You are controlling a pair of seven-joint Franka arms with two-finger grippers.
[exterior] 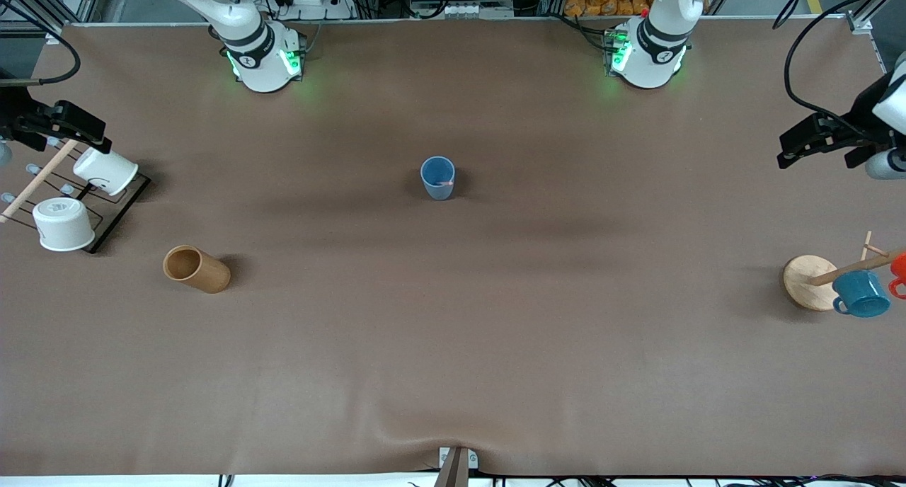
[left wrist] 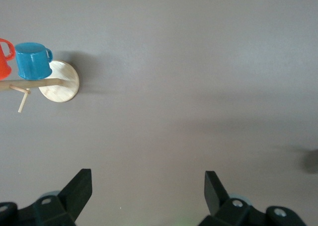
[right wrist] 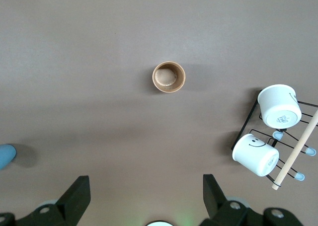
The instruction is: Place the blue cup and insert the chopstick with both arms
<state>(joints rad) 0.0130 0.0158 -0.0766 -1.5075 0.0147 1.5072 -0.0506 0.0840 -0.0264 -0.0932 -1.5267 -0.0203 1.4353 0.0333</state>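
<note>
Both pincers spread wide and empty at opposite ends of the tabletop; the cup stands midway between them.

The left pincer (exterior: 803, 147) hangs over the left arm's edge and the right pincer (exterior: 67, 129) over the right arm's edge, each well apart from the small light-blue handleless tumbler (exterior: 437, 178), upright at the tabletop (exterior: 453, 345) centre. A thin pale-pink chopstick (exterior: 444, 182) seems already inside; its axis is unclear.
</note>
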